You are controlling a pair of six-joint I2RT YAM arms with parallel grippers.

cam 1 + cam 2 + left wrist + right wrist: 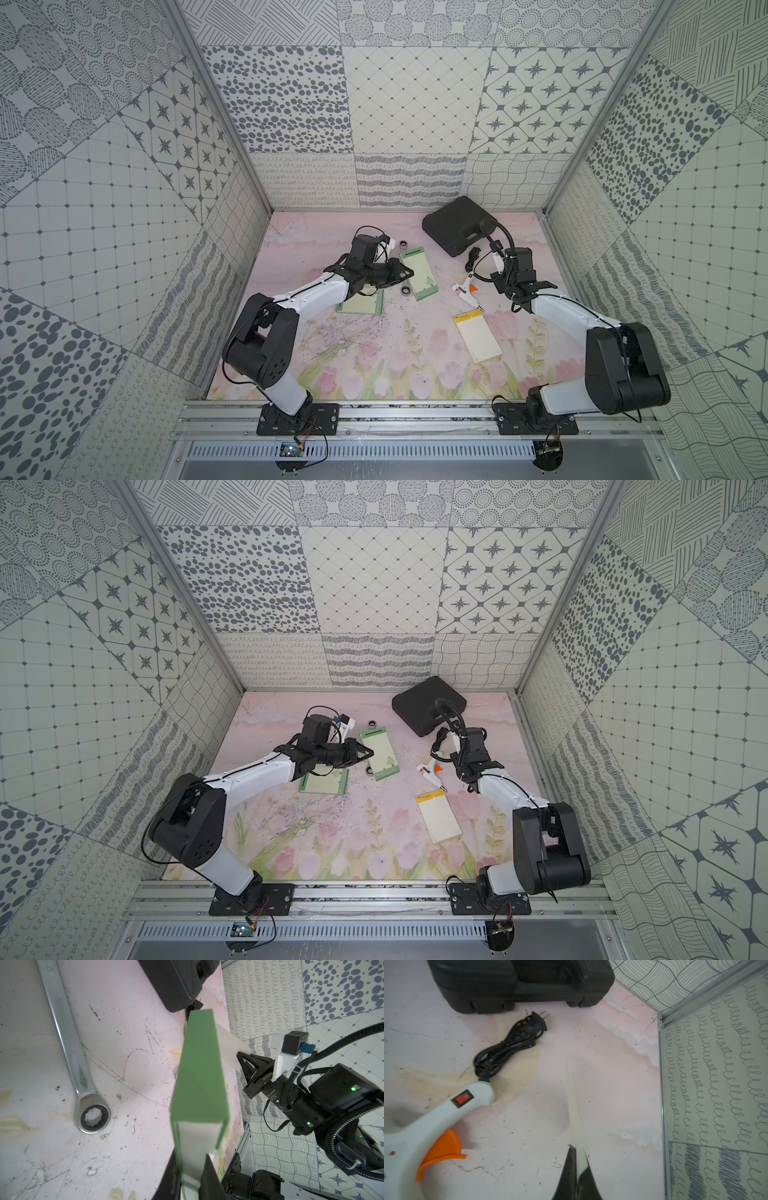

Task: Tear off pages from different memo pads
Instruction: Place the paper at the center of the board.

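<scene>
The green memo pad [199,1076] I'm working on is clamped edge-on in my left gripper [190,1178], over the middle of the mat [374,232]. In both top views it covers the middle of the wrench [68,1043]. My right gripper [577,1167] is pinched tight on a thin pale page [576,1118], beside the glue gun [467,288]. A second green pad [361,305] lies partly under my left arm. The cream pad [478,338] lies nearer the front and the black case [453,226] at the back.
</scene>
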